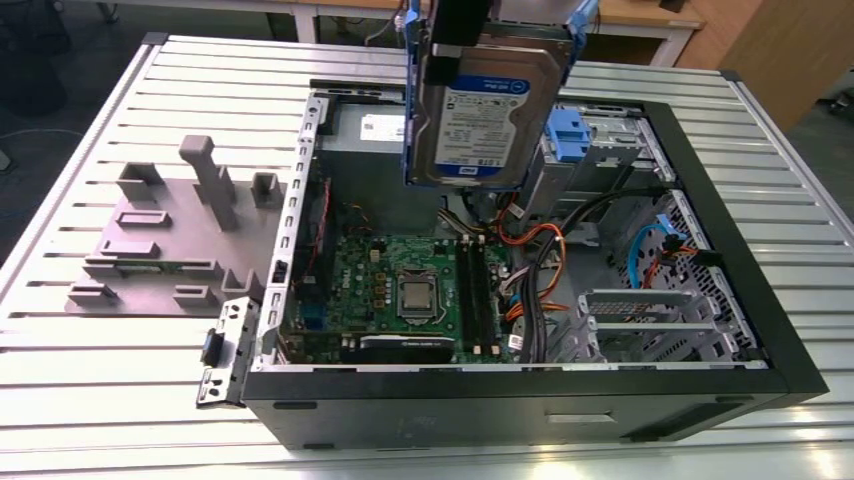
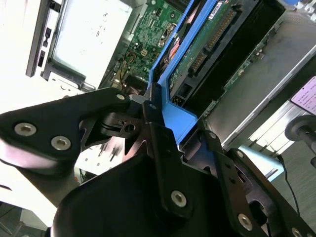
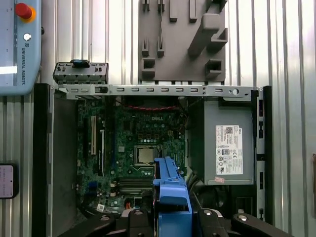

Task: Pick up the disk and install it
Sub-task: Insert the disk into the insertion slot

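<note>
One gripper [image 2: 150,106] is clamped tight on the blue edge of the one disk [image 1: 487,110]. In the exterior view the disk hangs in the air, label showing, at 12 o'clock over one open computer case [image 1: 534,410]. A bunch of wires [image 1: 534,240] sits at 6 o'clock under the disk, beside one green board [image 1: 387,280]. One more blue-tabbed drive [image 1: 571,130] is at 3 o'clock of the disk. One grey holder [image 1: 160,240] rests on the counter [image 1: 107,360], at 9 o'clock of the case.

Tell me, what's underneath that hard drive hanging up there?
The open computer case: a green motherboard and cables. The disk, clamped in the gripper, hides part of the case.
</note>
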You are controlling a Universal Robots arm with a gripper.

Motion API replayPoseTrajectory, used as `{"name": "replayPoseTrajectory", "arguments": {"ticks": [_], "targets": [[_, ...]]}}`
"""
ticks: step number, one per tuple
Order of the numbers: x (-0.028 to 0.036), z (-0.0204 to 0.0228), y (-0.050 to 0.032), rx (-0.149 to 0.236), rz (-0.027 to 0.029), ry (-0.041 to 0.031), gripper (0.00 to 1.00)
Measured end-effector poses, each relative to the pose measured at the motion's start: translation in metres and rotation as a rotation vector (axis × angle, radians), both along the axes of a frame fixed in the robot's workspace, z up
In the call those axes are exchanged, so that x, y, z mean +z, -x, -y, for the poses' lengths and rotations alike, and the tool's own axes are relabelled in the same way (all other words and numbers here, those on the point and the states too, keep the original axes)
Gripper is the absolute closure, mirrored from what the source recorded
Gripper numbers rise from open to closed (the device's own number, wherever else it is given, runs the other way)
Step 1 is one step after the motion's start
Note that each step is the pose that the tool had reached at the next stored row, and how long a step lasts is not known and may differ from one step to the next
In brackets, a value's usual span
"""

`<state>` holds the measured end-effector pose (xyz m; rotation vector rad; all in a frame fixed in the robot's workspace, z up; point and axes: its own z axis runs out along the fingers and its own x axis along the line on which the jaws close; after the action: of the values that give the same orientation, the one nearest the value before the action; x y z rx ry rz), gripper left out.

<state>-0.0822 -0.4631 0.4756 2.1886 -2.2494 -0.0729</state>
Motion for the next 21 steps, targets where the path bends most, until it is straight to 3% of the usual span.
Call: {"name": "replayPoseTrajectory", "arguments": {"ticks": [11,17,21], "targets": [[0.0,0.0,-0.0175,0.0,-0.0001,0.0,0.64],[0.0,0.0005,-0.0196,0.0,-0.0001,0.0048,0.64],[-0.0002,0.003,-0.0201,0.0,-0.0001,0.0083,0.64]]}}
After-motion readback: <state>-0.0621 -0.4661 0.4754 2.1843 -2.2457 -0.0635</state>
